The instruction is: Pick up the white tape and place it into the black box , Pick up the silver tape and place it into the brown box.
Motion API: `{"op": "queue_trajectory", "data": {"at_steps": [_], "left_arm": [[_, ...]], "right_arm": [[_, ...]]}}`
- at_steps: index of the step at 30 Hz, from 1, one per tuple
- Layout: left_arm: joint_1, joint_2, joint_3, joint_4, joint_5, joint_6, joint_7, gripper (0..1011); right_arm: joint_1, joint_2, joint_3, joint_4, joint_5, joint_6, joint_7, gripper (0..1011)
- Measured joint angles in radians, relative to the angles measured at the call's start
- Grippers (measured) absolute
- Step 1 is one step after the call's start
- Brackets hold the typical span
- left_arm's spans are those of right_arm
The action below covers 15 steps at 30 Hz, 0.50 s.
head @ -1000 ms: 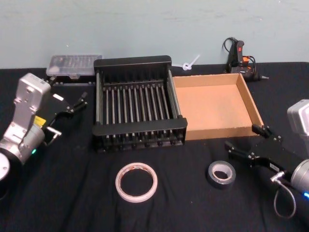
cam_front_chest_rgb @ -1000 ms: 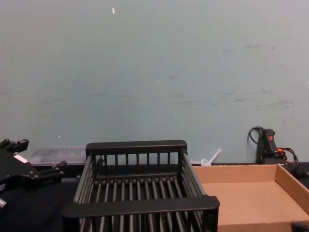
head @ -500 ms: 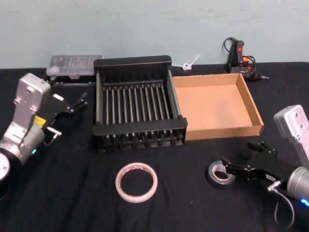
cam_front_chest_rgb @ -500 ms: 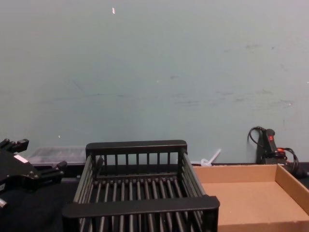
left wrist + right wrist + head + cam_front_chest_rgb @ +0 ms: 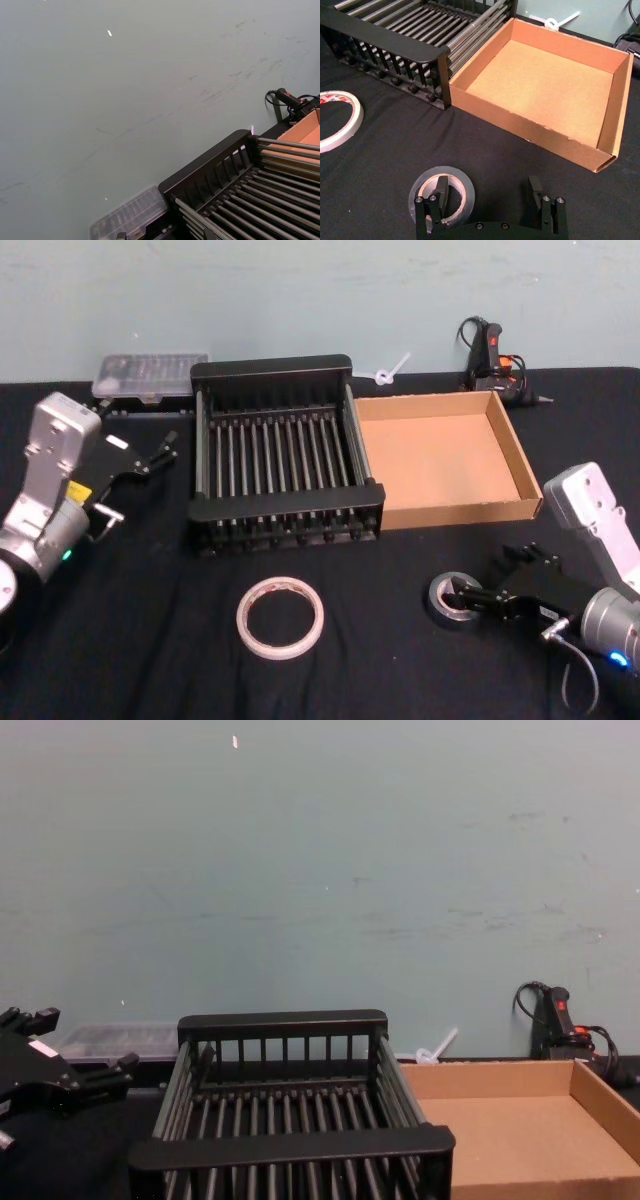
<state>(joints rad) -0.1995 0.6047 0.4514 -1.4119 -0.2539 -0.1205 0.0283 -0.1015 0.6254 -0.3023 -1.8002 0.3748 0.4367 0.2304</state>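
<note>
Looking down from my head, I see my right gripper (image 5: 478, 590) low over the black cloth-covered table (image 5: 150, 640), its fingers spread apart, one finger reaching into the core of the small dull grey-silver roll of tape (image 5: 450, 598), which lies flat near the right front. The wide flat white roll of tape with red print (image 5: 281, 616) lies flat near the front centre, well apart from it. Behind them the black slatted plastic crate (image 5: 270, 368) and the shallow brown cardboard tray (image 5: 520, 455) sit side by side, touching. My left gripper (image 5: 150, 453) hangs idle to the left of the crate, fingers apart. From my left wrist, I see the crate's back rim (image 5: 210, 162), a corner of the cardboard tray (image 5: 307, 130) and a clear plastic case (image 5: 130, 217) beside the crate. From my right wrist, my gripper (image 5: 490, 197) stands open with one finger (image 5: 441, 190) inside the grey roll's (image 5: 465, 187) pale core and the other outside, past its rim; the white roll (image 5: 350, 122) lies farther off, the tray (image 5: 520, 127) beyond. From my chest, the crate (image 5: 290, 1145) stands in front, the tray (image 5: 600, 1100) to its right, my left gripper (image 5: 60, 1065) at the left edge.
</note>
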Motion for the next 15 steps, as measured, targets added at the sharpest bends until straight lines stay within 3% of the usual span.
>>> {"op": "queue_trajectory", "data": {"at_steps": [15], "left_arm": [[0.000,0.000,0.000,0.000,0.000,0.000,0.000,1001]], "right_arm": [[0.011,-0.027,-0.002,0.016,-0.039,0.025,0.032,1003]]}}
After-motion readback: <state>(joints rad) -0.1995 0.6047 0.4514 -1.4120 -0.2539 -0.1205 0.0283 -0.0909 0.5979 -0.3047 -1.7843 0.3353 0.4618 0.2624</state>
